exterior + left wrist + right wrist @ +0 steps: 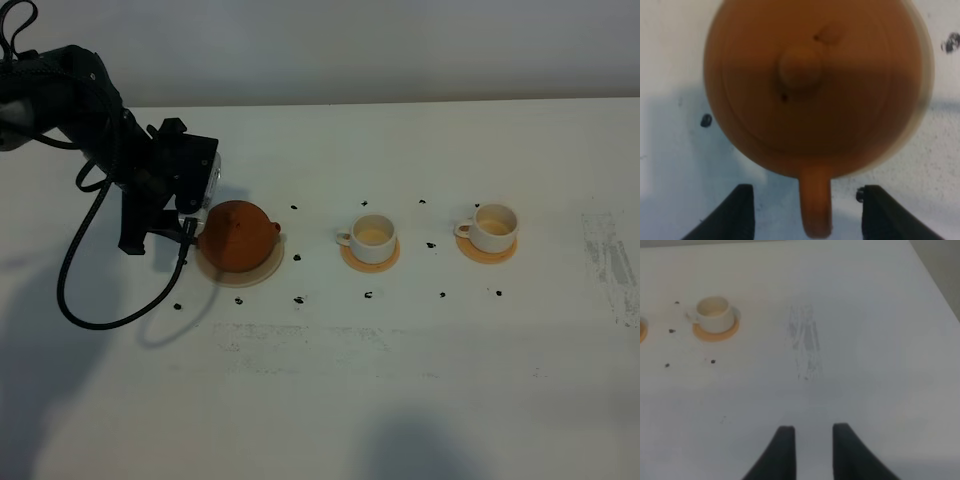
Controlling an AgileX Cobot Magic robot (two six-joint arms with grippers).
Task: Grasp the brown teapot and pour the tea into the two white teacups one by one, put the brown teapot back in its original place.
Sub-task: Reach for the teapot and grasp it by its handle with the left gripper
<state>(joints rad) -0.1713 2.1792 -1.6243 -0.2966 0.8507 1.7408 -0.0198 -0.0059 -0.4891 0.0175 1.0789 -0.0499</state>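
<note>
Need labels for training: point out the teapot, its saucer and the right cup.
teapot (238, 237), high view, middle of body.
saucer (252, 280), high view, front rim.
right cup (495, 239), high view, side wall.

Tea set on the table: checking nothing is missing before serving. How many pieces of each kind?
Brown teapot: 1
White teacups: 2
Orange-tan coasters: 2
Beige saucer: 1
Total: 6
</note>
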